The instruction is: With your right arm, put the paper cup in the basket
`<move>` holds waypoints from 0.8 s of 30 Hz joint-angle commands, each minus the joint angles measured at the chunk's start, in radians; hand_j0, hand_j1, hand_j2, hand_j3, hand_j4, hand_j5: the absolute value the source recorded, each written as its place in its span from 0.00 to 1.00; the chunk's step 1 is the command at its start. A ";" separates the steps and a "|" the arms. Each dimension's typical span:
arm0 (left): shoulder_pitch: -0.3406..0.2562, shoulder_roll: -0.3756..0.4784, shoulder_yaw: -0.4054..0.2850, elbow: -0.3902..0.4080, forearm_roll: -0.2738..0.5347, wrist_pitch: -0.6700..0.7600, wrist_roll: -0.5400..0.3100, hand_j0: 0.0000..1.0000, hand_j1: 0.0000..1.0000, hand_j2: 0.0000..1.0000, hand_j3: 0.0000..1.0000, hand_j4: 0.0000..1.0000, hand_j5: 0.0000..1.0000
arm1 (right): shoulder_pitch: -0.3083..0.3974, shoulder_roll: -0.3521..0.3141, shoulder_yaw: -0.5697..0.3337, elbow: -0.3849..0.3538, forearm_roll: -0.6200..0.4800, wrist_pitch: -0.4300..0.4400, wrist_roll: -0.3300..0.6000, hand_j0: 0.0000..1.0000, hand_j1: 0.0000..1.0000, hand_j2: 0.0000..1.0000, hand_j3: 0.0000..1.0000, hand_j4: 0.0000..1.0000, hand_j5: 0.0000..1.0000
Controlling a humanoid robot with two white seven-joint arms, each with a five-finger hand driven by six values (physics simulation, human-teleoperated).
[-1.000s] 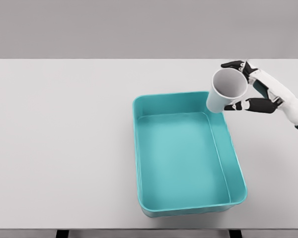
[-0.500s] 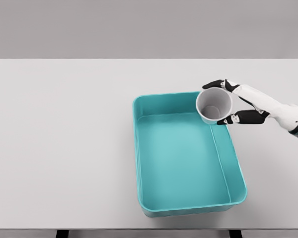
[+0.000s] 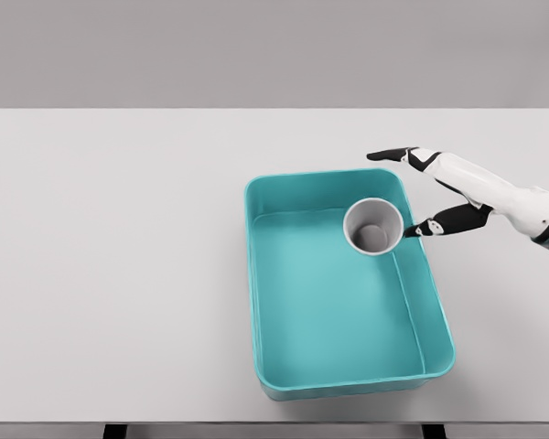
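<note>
The paper cup [image 3: 373, 227] stands upright in the basket [image 3: 284, 361] at its 1 o'clock corner; right hand [image 3: 435, 187] released, fingers spread.

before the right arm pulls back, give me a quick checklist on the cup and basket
1. White paper cup sits within the teal plastic rectangular basket, at its far right corner: ok.
2. Cup upright, mouth facing up: ok.
3. Right hand fingers spread and let go of the cup: cannot tell; the thumb tip looks very close to or touching the cup's rim.
4. Cup resting on the basket floor, not in mid-air: cannot tell from this single view.
5. Retreat path to the right over the white table free of objects: ok.
6. Left arm out of the way: ok, not visible.
</note>
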 commanded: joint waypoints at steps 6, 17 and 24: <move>0.002 0.000 0.000 0.000 0.000 0.000 0.000 1.00 1.00 1.00 1.00 1.00 1.00 | -0.008 -0.001 0.002 0.000 0.009 0.000 0.000 1.00 1.00 1.00 1.00 1.00 1.00; 0.000 0.000 0.000 0.000 0.000 0.001 0.000 1.00 1.00 1.00 1.00 1.00 1.00 | -0.113 -0.021 0.005 0.038 0.010 0.000 0.002 1.00 1.00 1.00 1.00 1.00 1.00; 0.000 0.000 0.000 0.000 0.000 0.000 0.000 1.00 1.00 1.00 1.00 1.00 1.00 | -0.183 -0.175 -0.009 0.172 0.188 0.000 0.000 1.00 1.00 1.00 1.00 1.00 1.00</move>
